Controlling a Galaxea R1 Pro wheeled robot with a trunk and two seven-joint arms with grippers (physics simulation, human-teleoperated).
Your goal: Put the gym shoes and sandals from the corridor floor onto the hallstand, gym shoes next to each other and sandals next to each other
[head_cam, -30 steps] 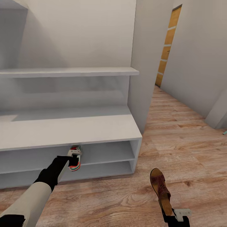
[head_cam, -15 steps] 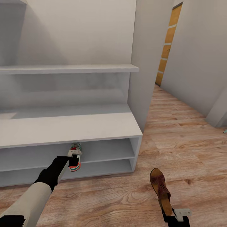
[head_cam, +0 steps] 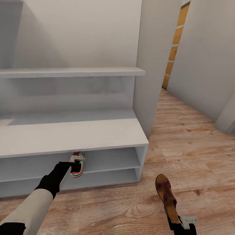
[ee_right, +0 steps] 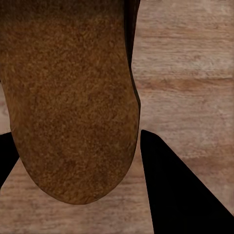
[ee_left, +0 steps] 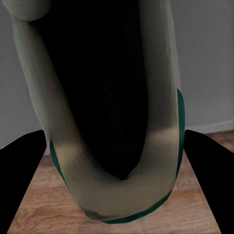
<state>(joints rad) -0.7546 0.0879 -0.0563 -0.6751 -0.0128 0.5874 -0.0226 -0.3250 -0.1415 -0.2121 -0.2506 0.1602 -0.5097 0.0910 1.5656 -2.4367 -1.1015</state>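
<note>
At the hallstand [head_cam: 75, 135], your left gripper [head_cam: 77, 162] pinches one gym shoe [head_cam: 78, 163] just before its upper shelf opening; your right gripper [head_cam: 178, 222] grips a sandal [head_cam: 165, 192] above the floor [head_cam: 195, 147]. Nothing looks shelved yet.

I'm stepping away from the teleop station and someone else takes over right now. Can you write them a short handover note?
Left gripper: shut on a gym shoe, held at the mouth of the hallstand's upper open shelf row, not yet set down.
Right gripper: shut on a sandal by its heel, held over the corridor floor.
Done: no shoe visibly placed on the rack yet.
Left: place this gym shoe and sandal, then fetch the second of each and pair them side by side.
</note>
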